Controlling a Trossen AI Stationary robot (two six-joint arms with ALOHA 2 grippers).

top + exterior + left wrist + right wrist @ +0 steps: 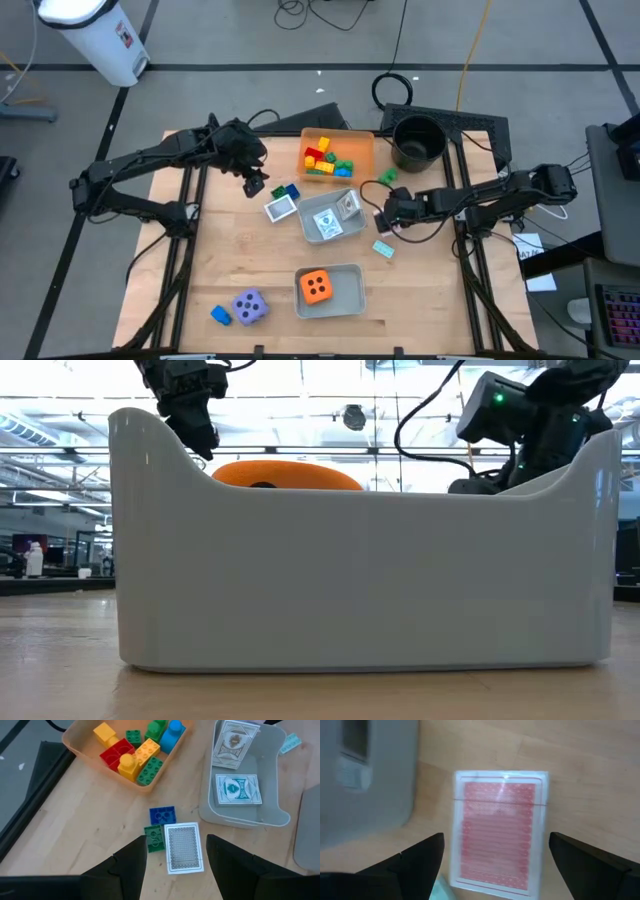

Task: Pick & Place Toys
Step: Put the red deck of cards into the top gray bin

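Observation:
My right gripper (495, 842) is open and hovers just above a pink card (500, 835) lying flat on the table beside the clear grey tray (310, 228), which holds two cards (238, 788). One finger stands on each side of the card without touching it. My left gripper (175, 855) is open above a white card (184, 846), a green brick (154, 839) and a blue brick (162, 815), all lying on the table. A teal brick (383, 248) lies on the table near my right gripper (385, 215).
An orange tray (358, 150) at the back holds several bricks; a black pot (417, 140) stands to its right, with a green brick (387, 177) in front of it. A second grey tray (345, 300) holds the orange die (317, 287). The purple die (249, 306) and a blue brick (220, 315) lie near the front.

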